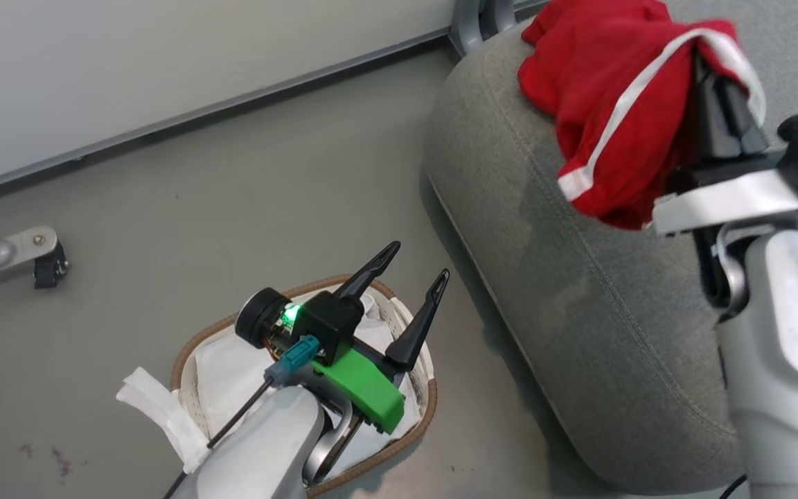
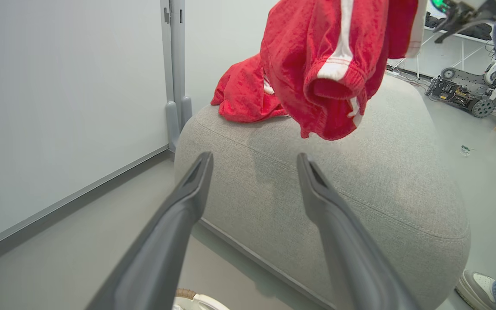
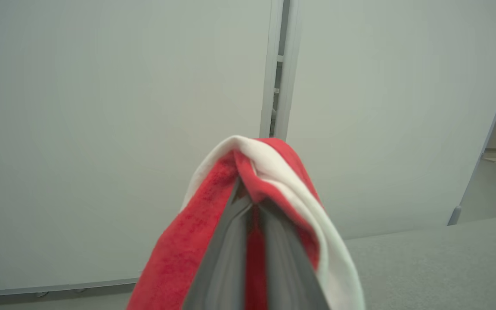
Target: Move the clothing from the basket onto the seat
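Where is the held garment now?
Head view, upper right: the garment hangs from the shut right gripper above the sofa, close to a second garment lying on the sofa's far end.

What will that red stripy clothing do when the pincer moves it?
Probably floppy: the red white-striped fabric garment droops in folds from the right pincer. Likely light: one pinched edge carries it. Dropped, it should crumple like the other heaped red garment.

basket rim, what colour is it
Brown, with a woven look. The basket rim shows best in the head view.
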Motion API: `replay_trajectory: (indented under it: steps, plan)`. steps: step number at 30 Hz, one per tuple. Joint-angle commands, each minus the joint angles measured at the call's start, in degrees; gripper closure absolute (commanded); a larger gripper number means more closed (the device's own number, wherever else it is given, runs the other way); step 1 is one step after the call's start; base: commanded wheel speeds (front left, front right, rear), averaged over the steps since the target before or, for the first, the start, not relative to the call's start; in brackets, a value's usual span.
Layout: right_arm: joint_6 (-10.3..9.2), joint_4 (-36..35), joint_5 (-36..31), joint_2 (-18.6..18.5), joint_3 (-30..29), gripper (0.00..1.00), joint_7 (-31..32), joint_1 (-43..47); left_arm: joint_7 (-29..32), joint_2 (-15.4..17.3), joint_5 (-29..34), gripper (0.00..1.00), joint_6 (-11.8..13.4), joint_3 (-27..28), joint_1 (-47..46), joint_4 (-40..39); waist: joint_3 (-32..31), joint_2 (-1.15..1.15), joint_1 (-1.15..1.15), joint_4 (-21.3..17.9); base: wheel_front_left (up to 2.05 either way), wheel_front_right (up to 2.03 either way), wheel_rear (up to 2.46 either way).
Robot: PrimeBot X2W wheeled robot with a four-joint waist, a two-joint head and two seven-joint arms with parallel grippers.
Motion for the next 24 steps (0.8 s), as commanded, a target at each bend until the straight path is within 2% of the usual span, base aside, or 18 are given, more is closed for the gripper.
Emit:
replay_trajectory:
  steps: [1, 9, 15, 20, 24]
  plan:
    - [-0.08, 0.1, -0.6, -1.4, -1.0, 1.00, -0.3, -2.8, 0.0, 0.8, 0.6, 0.00, -0.2, 0.1, -1.3, -0.2, 3.2, 0.00, 0.00, 1.1, 0.00, 0.00, 0.00]
    - [-0.08, 3.6, -3.2, -11.7, -6.3, 1.00, -0.3, -17.9, 0.0, 1.8, 1.3, 0.00, -0.2, -0.6, -4.2, -1.4, 9.9, 0.00, 0.00, 5.7, 0.00, 0.00, 0.00]
    - [-0.08, 11.8, -4.4, -20.0, -11.5, 1.00, -0.2, -26.0, 0.0, 2.2, 2.0, 0.00, -0.2, -1.3, -6.6, -2.6, 14.7, 0.00, 0.00, 9.2, 0.00, 0.00, 0.00]
    - [-0.08, 17.2, -4.9, -21.8, -15.0, 1.00, -0.2, -27.6, 0.0, 2.5, 2.5, 0.00, -0.2, -1.3, -7.7, -3.4, 18.1, 0.00, 0.00, 10.6, 0.00, 0.00, 0.00]
    - [-0.08, 20.9, -5.4, -20.8, -16.0, 1.00, -0.2, -25.7, 0.0, 2.7, 3.0, 0.00, -0.2, -1.0, -8.5, -3.6, 20.8, 0.00, 0.00, 11.0, 0.00, 0.00, 0.00]
